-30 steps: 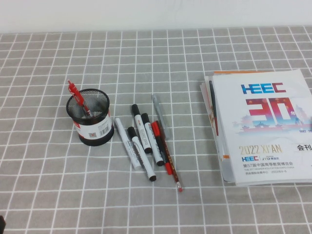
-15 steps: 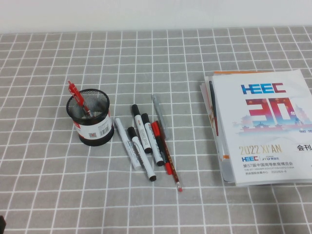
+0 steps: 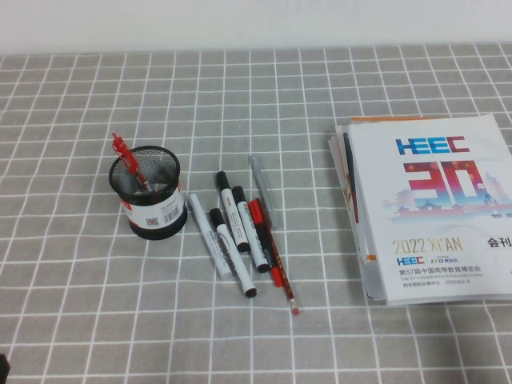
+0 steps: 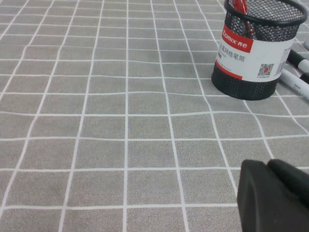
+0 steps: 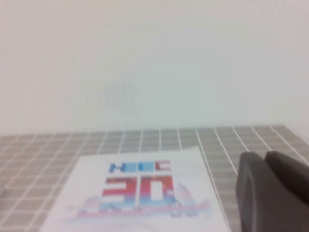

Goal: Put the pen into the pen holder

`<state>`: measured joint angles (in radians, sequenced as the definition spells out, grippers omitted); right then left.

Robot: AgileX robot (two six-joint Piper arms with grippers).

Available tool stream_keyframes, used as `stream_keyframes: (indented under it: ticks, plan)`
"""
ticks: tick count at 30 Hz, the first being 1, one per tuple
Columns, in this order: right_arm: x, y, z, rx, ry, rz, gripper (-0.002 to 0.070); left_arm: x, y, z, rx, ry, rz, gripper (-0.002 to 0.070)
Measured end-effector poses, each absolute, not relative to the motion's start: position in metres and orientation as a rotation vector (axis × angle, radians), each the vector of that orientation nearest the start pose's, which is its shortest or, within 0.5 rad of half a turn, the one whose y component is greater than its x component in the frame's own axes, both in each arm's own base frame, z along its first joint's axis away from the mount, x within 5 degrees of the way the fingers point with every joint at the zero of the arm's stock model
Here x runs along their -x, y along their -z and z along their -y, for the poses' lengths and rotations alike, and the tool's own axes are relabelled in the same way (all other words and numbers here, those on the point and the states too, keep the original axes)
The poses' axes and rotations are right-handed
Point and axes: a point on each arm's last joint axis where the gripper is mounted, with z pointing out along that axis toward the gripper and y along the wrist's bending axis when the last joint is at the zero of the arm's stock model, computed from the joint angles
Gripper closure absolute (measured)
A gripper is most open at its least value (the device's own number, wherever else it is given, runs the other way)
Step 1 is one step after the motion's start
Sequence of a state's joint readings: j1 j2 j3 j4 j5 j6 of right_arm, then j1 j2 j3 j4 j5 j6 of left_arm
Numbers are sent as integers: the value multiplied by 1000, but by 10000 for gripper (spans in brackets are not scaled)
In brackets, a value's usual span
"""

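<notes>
The red pen [image 3: 122,150] stands tilted inside the black mesh pen holder [image 3: 149,198] at the left of the table, its clip end sticking out above the rim. The left wrist view shows the holder [image 4: 256,63] with the pen [image 4: 240,6] in it. My left gripper [image 4: 267,164] is shut and empty, low over the cloth, well short of the holder; only a sliver of that arm [image 3: 3,365] shows in the high view. My right gripper [image 5: 263,155] is shut and empty, off to the right near the booklets.
Several white markers [image 3: 230,232], a thin red pencil [image 3: 282,280] and a grey pen [image 3: 258,178] lie just right of the holder. A stack of booklets [image 3: 432,208] lies at the right, also in the right wrist view [image 5: 145,193]. A grey checked cloth covers the table.
</notes>
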<state>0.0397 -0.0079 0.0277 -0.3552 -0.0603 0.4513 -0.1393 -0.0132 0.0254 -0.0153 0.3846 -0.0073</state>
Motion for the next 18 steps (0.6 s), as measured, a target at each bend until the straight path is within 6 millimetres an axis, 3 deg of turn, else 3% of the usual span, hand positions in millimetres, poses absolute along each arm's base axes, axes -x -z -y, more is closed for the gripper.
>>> stream_keyframes:
  ticks: [8, 18]
  plan:
    - [-56, -187, -3, -92, -135, -1688, 688, -52, -171, 8, -115, 116, -1878, 681]
    - [-54, -176, 4, -196, 3, -1808, 688, -52, -171, 8, -115, 116, -1878, 681]
